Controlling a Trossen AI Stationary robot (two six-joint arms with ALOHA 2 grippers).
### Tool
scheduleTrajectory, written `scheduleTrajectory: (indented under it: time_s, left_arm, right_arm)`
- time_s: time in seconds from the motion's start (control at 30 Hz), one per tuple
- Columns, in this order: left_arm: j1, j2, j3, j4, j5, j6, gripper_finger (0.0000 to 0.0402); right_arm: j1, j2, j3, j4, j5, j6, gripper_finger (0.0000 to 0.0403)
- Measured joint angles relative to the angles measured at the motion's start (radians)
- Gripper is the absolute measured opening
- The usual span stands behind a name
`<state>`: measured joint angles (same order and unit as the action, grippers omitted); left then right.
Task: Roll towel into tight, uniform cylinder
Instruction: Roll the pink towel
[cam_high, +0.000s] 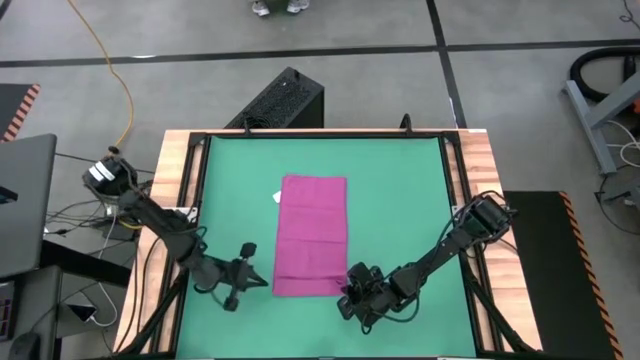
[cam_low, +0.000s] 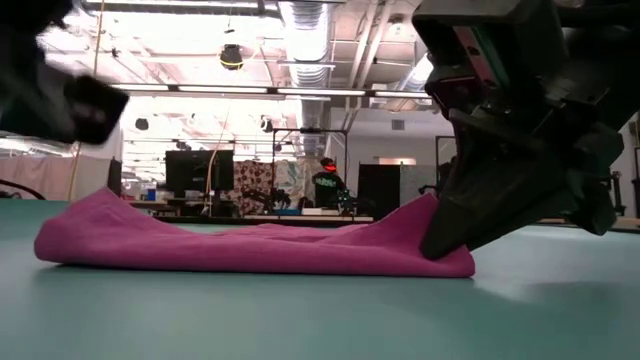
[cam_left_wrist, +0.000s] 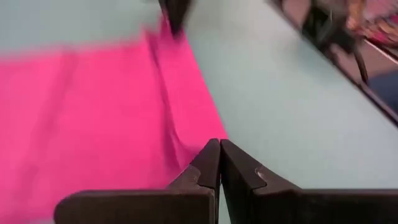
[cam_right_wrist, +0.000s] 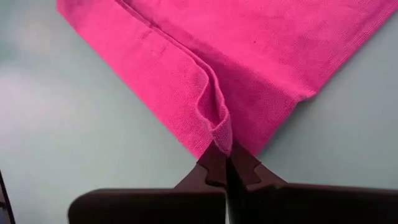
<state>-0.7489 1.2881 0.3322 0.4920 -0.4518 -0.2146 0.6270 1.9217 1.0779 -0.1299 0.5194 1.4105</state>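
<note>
at the near edge of the green mat (cam_high: 400, 180), two grippers flanking the near end of the towel (cam_high: 311, 236). right gripper (cam_high: 352, 291) at the near right corner, jaws closed on a pinched ridge of towel (cam_right_wrist: 214, 102), cloth gathered into a raised fold right at the fingertips (cam_right_wrist: 219, 163). in the low view, that corner (cam_low: 440, 235) lifted slightly off the mat under the right gripper (cam_low: 435, 245), rest of the cloth sagging low across the middle and rising again at the other end.

left gripper (cam_high: 252, 268) just beside the near left corner, jaws pressed together, fingertips (cam_left_wrist: 211, 155) at the towel's edge (cam_left_wrist: 186, 118); no cloth is caught between them.

farther out, towel lying flat and lengthwise near the middle of the mat, a long magenta rectangle, unrolled, with a small white tag (cam_high: 278, 197) sticking out at the far left edge. both arms reaching in from the mat's side edges, left from the left, right from the right.

beyond the far edge of the wooden table frame (cam_high: 180, 150), a black box (cam_high: 280, 100) on the floor.
</note>
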Motion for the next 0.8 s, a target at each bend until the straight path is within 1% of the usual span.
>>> scheduleTrajectory:
  time_s: [0.07,0.13,0.23,0.33,0.43,0.53,0.63,0.8]
  left_arm:
    - [-0.029,0.014,0.0,0.06,-0.073,0.079,0.0]
    - [-0.039,0.056,0.001,0.119,-0.081,0.127,0.0]
    - [-0.038,0.159,0.001,0.211,-0.086,0.163,0.0]
    - [-0.038,0.263,0.001,0.302,-0.1,0.181,0.0]
    - [-0.039,0.326,0.001,0.382,-0.116,0.186,0.0]
    - [-0.054,0.334,0.001,0.416,-0.147,0.209,0.0]
    - [-0.078,0.313,0.001,0.421,-0.205,0.249,0.0]
    - [-0.078,0.329,0.021,0.417,-0.194,0.256,0.0]
  right_arm:
    - [-0.002,0.0,0.0,0.0,-0.003,-0.002,0.0007]
    - [-0.004,0.0,0.0,0.001,-0.003,-0.003,0.0007]
    - [-0.008,0.0,0.0,0.001,-0.003,-0.004,0.0007]
    - [-0.008,0.0,0.0,0.002,-0.003,0.004,0.0007]
    - [-0.007,0.0,0.0,0.003,-0.004,0.01,0.0007]
    - [-0.006,0.0,0.0,0.002,-0.004,0.024,0.0007]
    - [-0.005,0.0,0.0,0.002,-0.013,0.026,0.0007]
    - [-0.007,0.0,0.0,0.003,-0.022,0.023,0.0007]
